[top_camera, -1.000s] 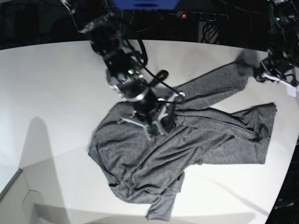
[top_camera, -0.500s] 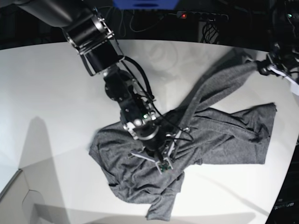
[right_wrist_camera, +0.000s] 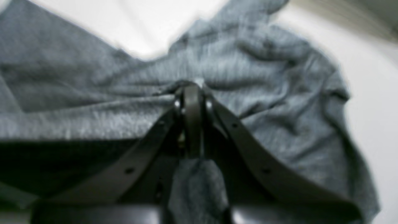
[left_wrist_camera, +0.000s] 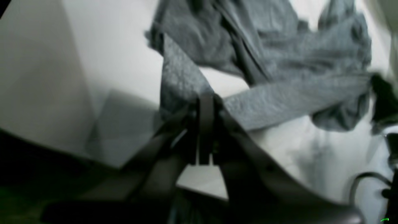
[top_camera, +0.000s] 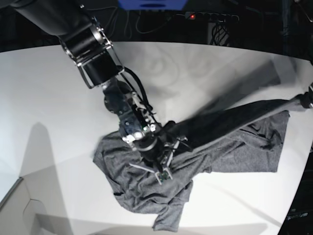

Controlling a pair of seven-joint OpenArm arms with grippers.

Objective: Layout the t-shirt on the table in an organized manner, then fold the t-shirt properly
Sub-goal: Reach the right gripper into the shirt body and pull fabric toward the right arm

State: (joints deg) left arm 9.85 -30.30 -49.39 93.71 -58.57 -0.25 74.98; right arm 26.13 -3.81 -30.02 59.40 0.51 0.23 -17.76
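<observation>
Both pincers clamped on a crumpled heathered charcoal-grey jersey t-shirt (top_camera: 215, 147) lying on the smooth white curved-edge desk (top_camera: 49, 88).

Nearest the front edge, a loose sleeve end of the shirt trails toward the desk's lower margin, with the bunched body just behind it, left of centre. Above that bunch, the right pincer (top_camera: 164, 169) hovers over the fabric, jaws together and gripping a raised fold of cloth, as its wrist view confirms (right_wrist_camera: 192, 90). Further back, a taut band of fabric runs from mid-shirt up to the desk's right edge, lifted clear of the surface and casting a shadow. There the left pincer (left_wrist_camera: 205, 102) is closed on the end of that band. The rest of the shirt lies wrinkled on the right half.
</observation>
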